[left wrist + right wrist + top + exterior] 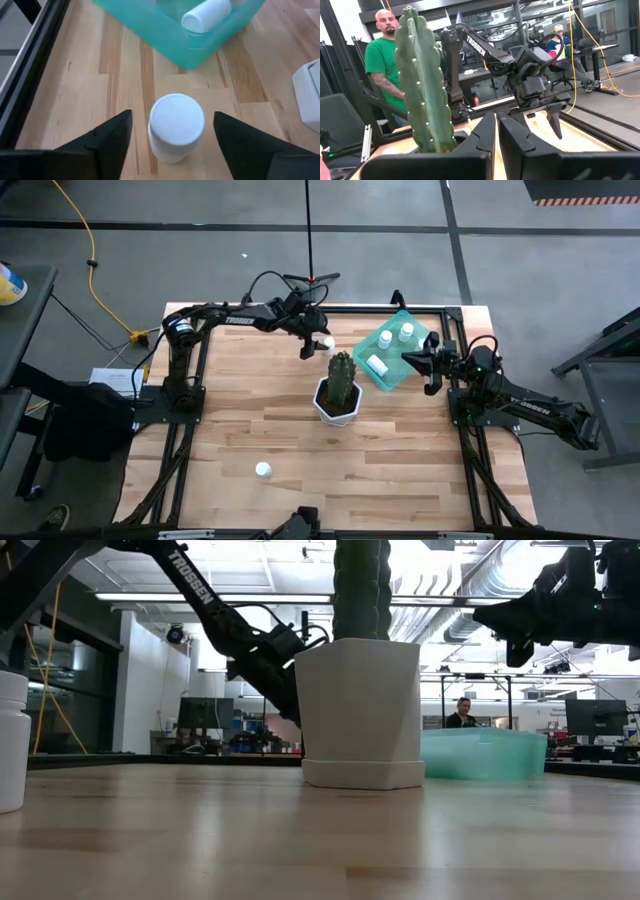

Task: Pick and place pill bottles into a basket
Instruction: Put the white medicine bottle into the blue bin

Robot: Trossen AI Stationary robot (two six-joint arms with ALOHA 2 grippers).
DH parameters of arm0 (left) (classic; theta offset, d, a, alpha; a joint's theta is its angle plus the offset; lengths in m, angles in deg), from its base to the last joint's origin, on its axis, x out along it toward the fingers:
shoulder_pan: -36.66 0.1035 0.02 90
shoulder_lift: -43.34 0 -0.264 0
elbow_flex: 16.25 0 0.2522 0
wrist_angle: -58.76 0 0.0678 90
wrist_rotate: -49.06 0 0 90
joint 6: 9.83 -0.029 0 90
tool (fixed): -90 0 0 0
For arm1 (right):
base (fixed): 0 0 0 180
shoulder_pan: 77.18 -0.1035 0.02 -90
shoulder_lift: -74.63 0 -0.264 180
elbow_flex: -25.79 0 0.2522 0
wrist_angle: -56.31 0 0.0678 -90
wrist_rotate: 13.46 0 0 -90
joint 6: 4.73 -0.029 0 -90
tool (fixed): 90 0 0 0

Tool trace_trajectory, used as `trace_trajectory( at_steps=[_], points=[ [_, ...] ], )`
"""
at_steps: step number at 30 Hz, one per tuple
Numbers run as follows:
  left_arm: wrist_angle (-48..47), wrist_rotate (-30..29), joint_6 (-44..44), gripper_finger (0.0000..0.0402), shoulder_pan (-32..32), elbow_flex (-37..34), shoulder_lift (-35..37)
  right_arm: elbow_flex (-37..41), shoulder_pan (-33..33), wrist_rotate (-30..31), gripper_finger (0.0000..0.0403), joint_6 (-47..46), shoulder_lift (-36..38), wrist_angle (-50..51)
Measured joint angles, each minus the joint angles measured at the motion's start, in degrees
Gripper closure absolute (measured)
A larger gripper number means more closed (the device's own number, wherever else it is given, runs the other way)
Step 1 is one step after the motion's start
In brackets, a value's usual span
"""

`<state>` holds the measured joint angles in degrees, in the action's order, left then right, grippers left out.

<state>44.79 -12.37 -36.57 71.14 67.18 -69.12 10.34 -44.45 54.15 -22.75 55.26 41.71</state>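
**Bottle between the open fingers, not yet gripped**

Your target pill bottle (176, 127) stands upright on the worktop (260, 430), just beside the basket (150, 25), which already holds three bottles. It looks light, rigid and smooth, likely to tip or slip, so take it across the body below the cap. Your left claw (172, 135) straddles it, spread wide, fingers clear of both sides. The right claw (497, 131) hangs closed and empty beside the basket. Another bottle (263, 470) waits well apart, beyond the cactus pot (338, 402).

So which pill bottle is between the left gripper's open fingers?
The upright pill bottle beside the basket, between the left gripper's fingers; the others are inside the basket or far off.
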Motion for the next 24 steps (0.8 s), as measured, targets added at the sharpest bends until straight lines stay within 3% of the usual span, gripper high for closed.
trace_trajectory(
  at_steps=[7,24],
  points=[
    [0.13,-0.83,0.0,0.005,0.0,0.0,0.0,-0.02,0.0,0.17,0.0391,0.44,0.0,0.0],
    [0.71,-2.14,0.18,0.0118,-1.6,0.04,-1.85,-0.04,0.0,2.62,0.0397,1.53,-0.02,0.22]
  ],
)
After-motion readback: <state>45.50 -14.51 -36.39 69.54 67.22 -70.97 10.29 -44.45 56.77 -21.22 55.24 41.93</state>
